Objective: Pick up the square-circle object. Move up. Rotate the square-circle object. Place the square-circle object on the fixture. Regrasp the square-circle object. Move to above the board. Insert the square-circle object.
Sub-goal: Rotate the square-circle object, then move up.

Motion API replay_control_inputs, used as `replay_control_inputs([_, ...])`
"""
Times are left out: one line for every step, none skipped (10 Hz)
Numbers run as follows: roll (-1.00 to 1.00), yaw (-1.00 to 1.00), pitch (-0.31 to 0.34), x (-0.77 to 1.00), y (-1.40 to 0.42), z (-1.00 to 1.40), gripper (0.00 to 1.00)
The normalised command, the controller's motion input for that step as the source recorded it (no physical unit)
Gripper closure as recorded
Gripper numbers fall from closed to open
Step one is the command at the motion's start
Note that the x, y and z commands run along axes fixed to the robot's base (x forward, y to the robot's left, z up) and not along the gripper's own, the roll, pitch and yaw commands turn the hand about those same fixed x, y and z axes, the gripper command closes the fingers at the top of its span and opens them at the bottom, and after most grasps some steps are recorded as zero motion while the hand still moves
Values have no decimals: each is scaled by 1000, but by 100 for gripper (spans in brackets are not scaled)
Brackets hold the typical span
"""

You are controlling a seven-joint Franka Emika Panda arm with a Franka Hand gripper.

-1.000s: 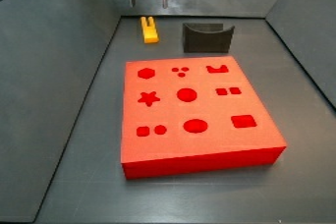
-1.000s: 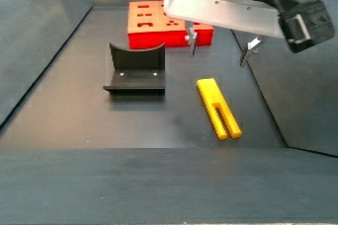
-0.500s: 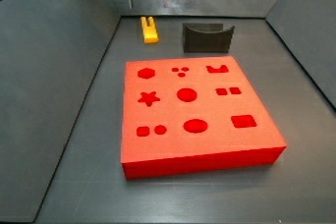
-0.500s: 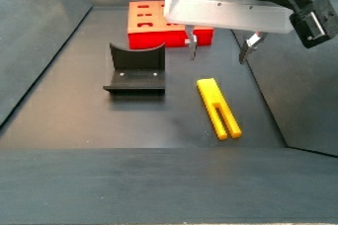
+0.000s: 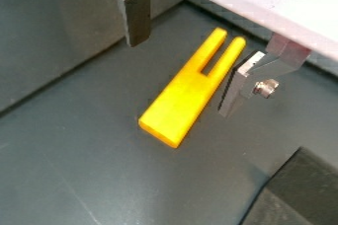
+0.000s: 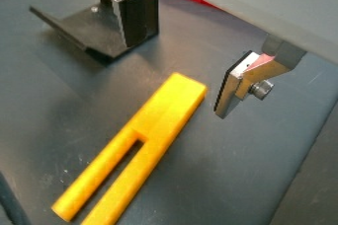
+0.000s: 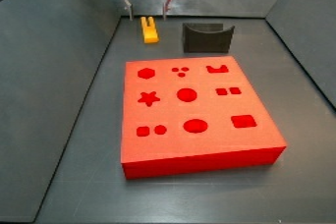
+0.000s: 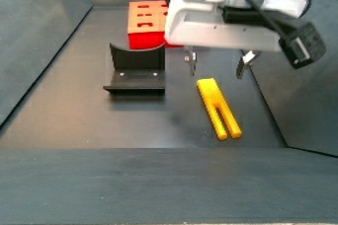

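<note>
Grey floor: gripper (image 8: 215,65) over square-circle object (image 8: 219,108), fixture (image 8: 134,71) beside.

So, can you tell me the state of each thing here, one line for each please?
hand: open, empty, hovering above the square-circle object.
square-circle object: lying flat on the floor, not gripped, between the fingers in both wrist views.
fixture: standing on the floor, nothing on it.
board: flat on the floor, its recesses empty.
</note>
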Motion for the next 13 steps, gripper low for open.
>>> replay_control_inputs([-87,-17,-93,40,9,-953,0])
replay_control_inputs([-102,-14,-100,38,10,-852,0])
replay_control_inputs([-111,-14,-104,37,11,-786,0])
replay_control_inputs([-125,-13,-117,30,13,-670,0])
replay_control_inputs([-134,-13,-126,31,14,-588,0])
replay_control_inputs([-148,-11,-131,28,15,-491,0])
replay_control_inputs([-154,-10,-141,29,16,-427,0])
replay_control_inputs([-161,-8,-153,21,15,-347,0])
replay_control_inputs([-166,-7,-155,18,17,-308,0])
replay_control_inputs([-175,-6,-160,22,22,-225,0])
replay_control_inputs([-182,-4,-162,17,24,-170,0])
replay_control_inputs([0,0,0,0,0,0,100])
replay_control_inputs([0,0,0,0,0,833,100])
